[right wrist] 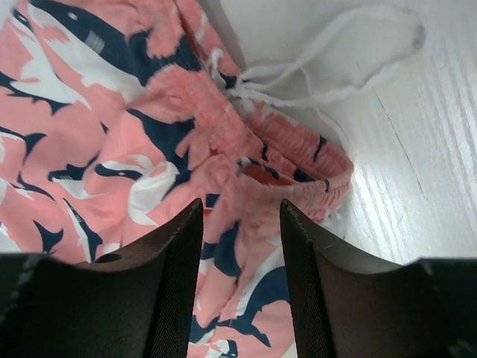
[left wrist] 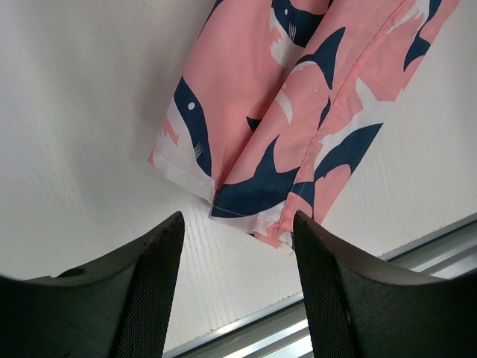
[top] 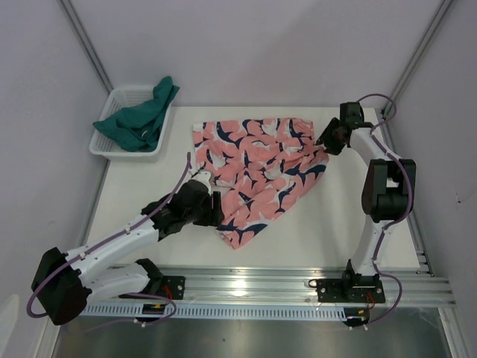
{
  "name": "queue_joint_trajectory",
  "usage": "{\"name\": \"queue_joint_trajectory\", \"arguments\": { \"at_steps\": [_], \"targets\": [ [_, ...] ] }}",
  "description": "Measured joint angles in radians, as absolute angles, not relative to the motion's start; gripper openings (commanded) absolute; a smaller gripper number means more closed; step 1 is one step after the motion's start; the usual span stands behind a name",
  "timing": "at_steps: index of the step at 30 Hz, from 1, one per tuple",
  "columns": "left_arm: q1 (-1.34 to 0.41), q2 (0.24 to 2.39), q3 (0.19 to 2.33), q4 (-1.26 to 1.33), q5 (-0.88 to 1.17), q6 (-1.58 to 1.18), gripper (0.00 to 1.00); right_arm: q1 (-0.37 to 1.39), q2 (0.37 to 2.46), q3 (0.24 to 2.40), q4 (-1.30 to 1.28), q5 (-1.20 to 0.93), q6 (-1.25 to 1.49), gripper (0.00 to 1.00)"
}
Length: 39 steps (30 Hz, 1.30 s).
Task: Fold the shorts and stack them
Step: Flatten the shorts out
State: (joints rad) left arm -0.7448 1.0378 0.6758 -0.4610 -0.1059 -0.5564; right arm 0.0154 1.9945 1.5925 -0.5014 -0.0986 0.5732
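Note:
The salmon-pink shark-print shorts (top: 257, 170) lie spread out across the middle of the table. My left gripper (top: 217, 208) sits at their near-left side, by the leg hem (left wrist: 246, 201). Its jaws are open, with part of the hem showing between them (left wrist: 238, 224). My right gripper (top: 326, 140) hovers over the far-right corner, at the gathered waistband (right wrist: 298, 160). Its jaws are open above the fabric (right wrist: 240, 212). The white drawstring (right wrist: 328, 71) trails onto the table. The dark teal shorts (top: 141, 119) lie crumpled in the basket, partly draped over its rim.
The white mesh basket (top: 123, 154) stands at the table's far-left corner. A metal rail (top: 246, 287) runs along the near edge and shows just past the hem (left wrist: 417, 246). Frame posts rise at both back corners.

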Motion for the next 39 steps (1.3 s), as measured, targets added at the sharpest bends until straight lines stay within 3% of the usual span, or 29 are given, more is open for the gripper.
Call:
{"name": "queue_joint_trajectory", "arguments": {
  "at_steps": [11,39],
  "targets": [
    [-0.814,1.044,0.675,-0.456,-0.109,-0.556,0.62,-0.041,1.852,1.385,-0.433,-0.135,0.604,0.49],
    [-0.944,1.131,0.697,-0.451,-0.171,-0.557,0.61,-0.044,1.84,1.261,-0.316,-0.139,0.648,0.46]
  ]
}}
